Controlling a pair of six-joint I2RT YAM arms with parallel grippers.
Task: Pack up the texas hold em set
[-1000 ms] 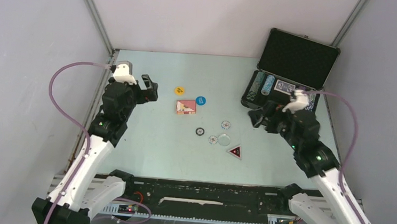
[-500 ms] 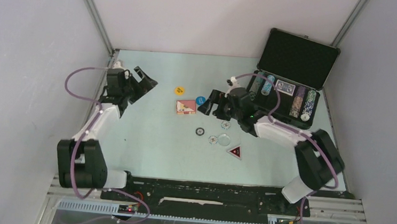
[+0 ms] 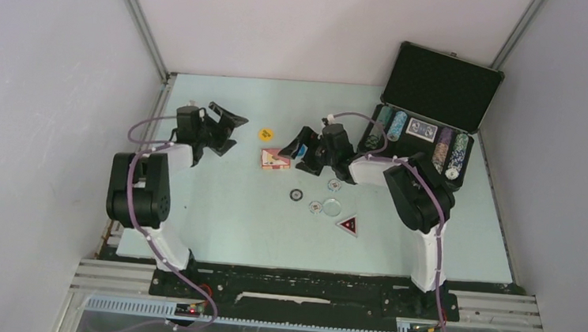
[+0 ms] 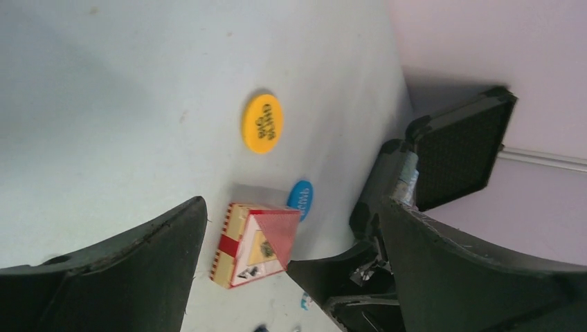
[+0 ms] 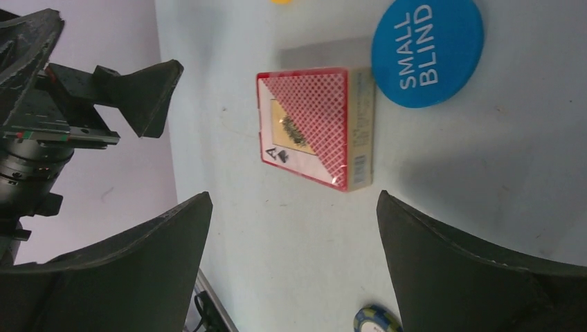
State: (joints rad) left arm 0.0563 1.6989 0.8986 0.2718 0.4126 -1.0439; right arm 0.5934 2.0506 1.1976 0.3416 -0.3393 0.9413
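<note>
cards look like the next thing to pick up. the red card deck (image 3: pixel 275 158) lies flat on the table (image 3: pixel 216 207), between the two grippers. the right gripper (image 3: pixel 296 144) is just beside it and points at it, jaws spread wide, nothing in them. the left gripper (image 3: pixel 234 132) is wide and empty too, but it is farther off on the other side, so the right one is nearer.

in the right wrist view the red card deck (image 5: pixel 315 128) lies straight ahead of the right gripper (image 5: pixel 291 207). its short side runs away from the fingers (image 5: pixel 124 277) and its long side lies across the gap, so i am not sure it fits between them. the blue disc (image 5: pixel 426 52) sits right at one corner of the deck; i cannot tell if they touch. a finger going down on that side may bump it. the other side of the deck is bare table.

the case (image 3: pixel 432 86) stands open in the far right corner, behind the right gripper, with chip rows (image 3: pixel 389 126) inside. loose chips (image 3: pixel 335 185) and the triangle token (image 3: pixel 348 224) lie nearer the near edge of the table.
</note>
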